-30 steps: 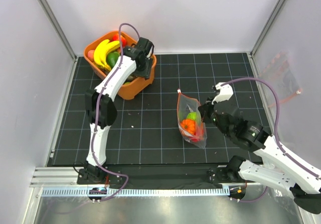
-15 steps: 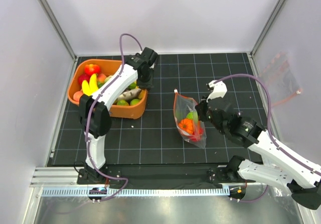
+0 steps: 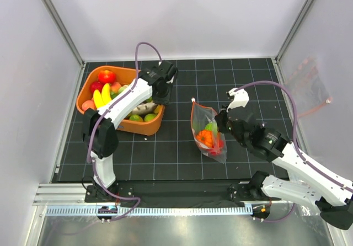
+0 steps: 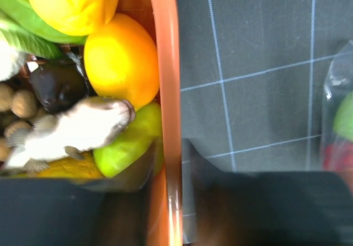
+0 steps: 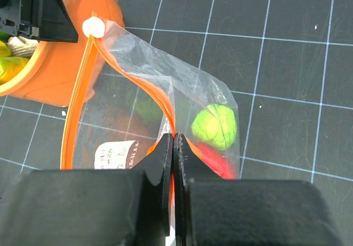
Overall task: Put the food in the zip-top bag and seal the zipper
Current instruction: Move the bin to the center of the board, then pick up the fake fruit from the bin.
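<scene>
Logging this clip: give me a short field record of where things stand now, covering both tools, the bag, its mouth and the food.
left tool: slightly open astride the wall of the orange tub, one finger on each side
right tool: shut on the zipper at the bag's mouth
zip-top bag: mouth open, facing the tub
zipper: unsealed, its two sides apart
food in bag: lime-green piece, red piece, orange piece
food in tub: bananas and several other pieces
task state: not finished
</scene>
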`<state>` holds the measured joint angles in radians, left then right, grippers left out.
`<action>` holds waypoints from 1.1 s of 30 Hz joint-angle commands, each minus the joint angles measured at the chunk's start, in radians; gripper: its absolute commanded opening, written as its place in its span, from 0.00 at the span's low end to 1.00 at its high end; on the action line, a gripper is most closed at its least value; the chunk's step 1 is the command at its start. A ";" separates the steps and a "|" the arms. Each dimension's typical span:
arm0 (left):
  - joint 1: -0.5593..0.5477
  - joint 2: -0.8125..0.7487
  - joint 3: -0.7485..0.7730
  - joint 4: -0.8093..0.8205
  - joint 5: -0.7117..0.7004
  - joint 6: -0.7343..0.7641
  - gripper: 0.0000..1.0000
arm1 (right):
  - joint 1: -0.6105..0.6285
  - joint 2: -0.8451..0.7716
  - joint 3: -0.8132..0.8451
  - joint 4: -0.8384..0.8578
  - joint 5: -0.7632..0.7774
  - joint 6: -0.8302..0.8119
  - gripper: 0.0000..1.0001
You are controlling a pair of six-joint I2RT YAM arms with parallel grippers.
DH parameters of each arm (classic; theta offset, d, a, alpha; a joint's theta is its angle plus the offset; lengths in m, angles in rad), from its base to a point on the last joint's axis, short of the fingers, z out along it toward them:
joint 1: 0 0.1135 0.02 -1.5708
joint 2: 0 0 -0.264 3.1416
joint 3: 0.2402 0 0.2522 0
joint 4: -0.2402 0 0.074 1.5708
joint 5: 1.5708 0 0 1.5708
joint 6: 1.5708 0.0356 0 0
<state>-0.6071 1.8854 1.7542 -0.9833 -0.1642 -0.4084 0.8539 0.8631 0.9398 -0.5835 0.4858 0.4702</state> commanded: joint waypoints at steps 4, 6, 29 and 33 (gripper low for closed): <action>-0.014 -0.135 -0.059 0.104 -0.006 0.049 0.66 | -0.001 0.036 0.050 0.027 0.027 -0.011 0.01; -0.014 -0.195 -0.094 0.126 0.025 0.040 0.73 | -0.003 0.040 0.053 0.027 0.028 -0.012 0.01; 0.150 -0.045 0.088 0.141 -0.084 0.034 1.00 | -0.003 0.060 0.085 0.001 0.034 -0.031 0.01; 0.171 0.030 0.145 0.135 -0.092 0.036 1.00 | -0.003 0.051 0.090 -0.024 0.046 -0.030 0.01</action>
<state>-0.4557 1.9072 1.8240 -0.8700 -0.2356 -0.3874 0.8539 0.9379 0.9810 -0.5999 0.5034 0.4496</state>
